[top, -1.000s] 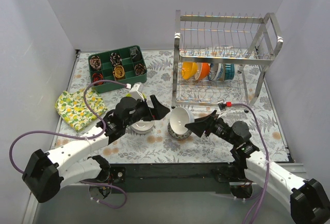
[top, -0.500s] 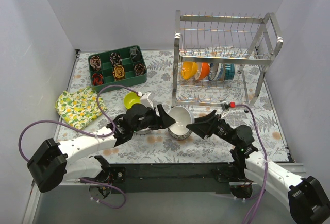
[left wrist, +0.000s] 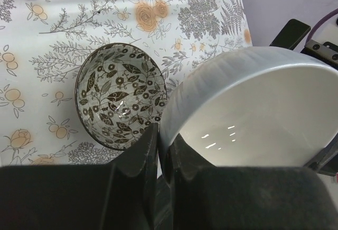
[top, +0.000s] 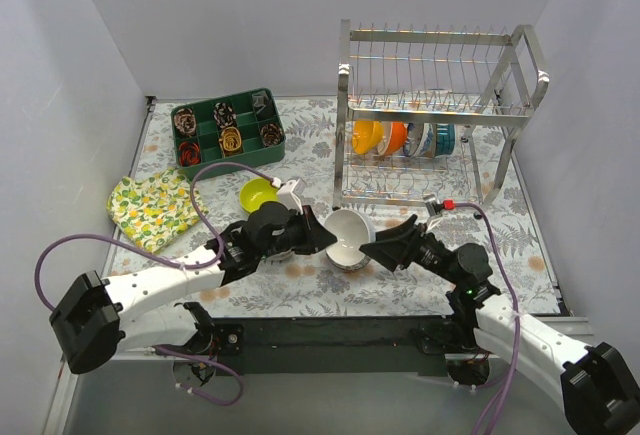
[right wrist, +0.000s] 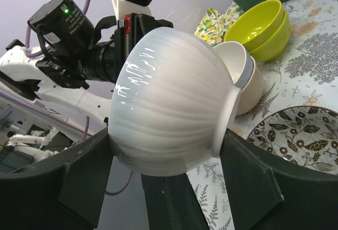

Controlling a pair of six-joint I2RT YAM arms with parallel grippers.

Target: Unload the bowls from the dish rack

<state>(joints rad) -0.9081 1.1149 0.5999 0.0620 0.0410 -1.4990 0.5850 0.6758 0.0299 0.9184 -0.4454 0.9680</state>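
A white ribbed bowl [top: 349, 228] hangs tilted over a dark floral bowl [left wrist: 120, 95] on the mat, held from both sides. My left gripper [top: 325, 238] is shut on its rim, one finger inside and one outside [left wrist: 163, 150]. My right gripper [right wrist: 168, 135] spans the white bowl [right wrist: 169, 98] from rim to foot, its fingers pressed against it. The chrome dish rack [top: 440, 115] stands behind with orange [top: 368, 136], white and blue-patterned bowls upright in its lower tier. Two stacked lime-green bowls [right wrist: 264, 29] and a white-and-beige stack [right wrist: 245, 79] sit left of the floral bowl.
A dark green compartment tray [top: 228, 132] with small round items stands at the back left. A yellow lemon-print cloth [top: 155, 210] lies at the left edge. Purple cables loop over both arms.
My left gripper swung in from the left with open jaws and shut on the white bowl's rim. The right gripper kept holding the bowl almost still. The lime-green bowls came into sight.
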